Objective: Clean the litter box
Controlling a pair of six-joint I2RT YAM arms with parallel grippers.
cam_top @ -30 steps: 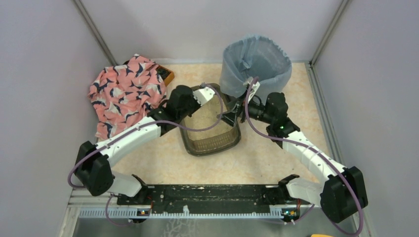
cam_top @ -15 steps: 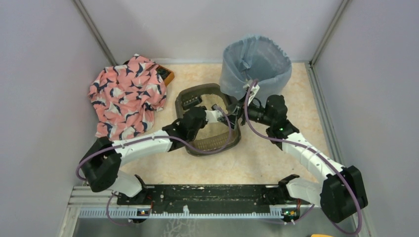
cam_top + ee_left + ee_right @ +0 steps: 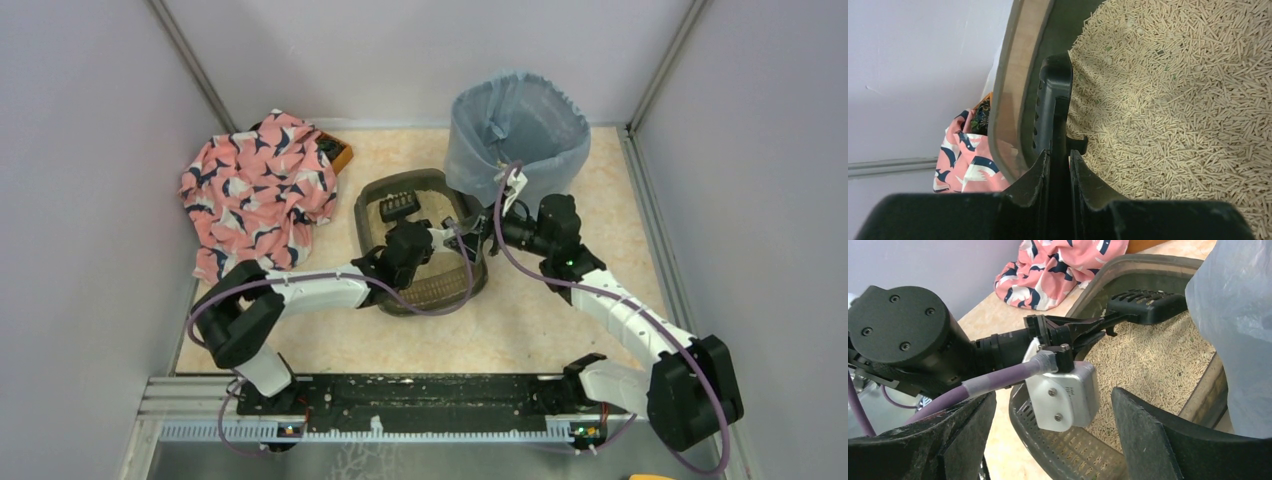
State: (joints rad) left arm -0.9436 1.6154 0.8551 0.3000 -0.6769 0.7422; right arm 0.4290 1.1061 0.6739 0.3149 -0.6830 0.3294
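At table centre, the dark grey-brown rectangular plastic litter box [image 3: 445, 288] sits just beside the round blue-grey-lined bin [image 3: 520, 125]. Left gripper [image 3: 1059, 165] clamps the black slotted plastic scoop [image 3: 1055, 85] over its pellets; right gripper [image 3: 1054, 395] gapes wide.

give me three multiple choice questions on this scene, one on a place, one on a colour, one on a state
1. Where is the head of the slotted scoop?
A on the pink cloth
B inside the litter box
C on the bare table

2. What colour is the liner of the bin?
A blue-grey
B pink
C yellow

3. What is the left gripper doing?
A open and empty
B shut on the bin's rim
C shut on the scoop's handle

Answers: 1 B, the right wrist view shows the head within the box walls. 2 A, plain in the top view. 3 C, the left wrist view shows its fingers pinching the handle.
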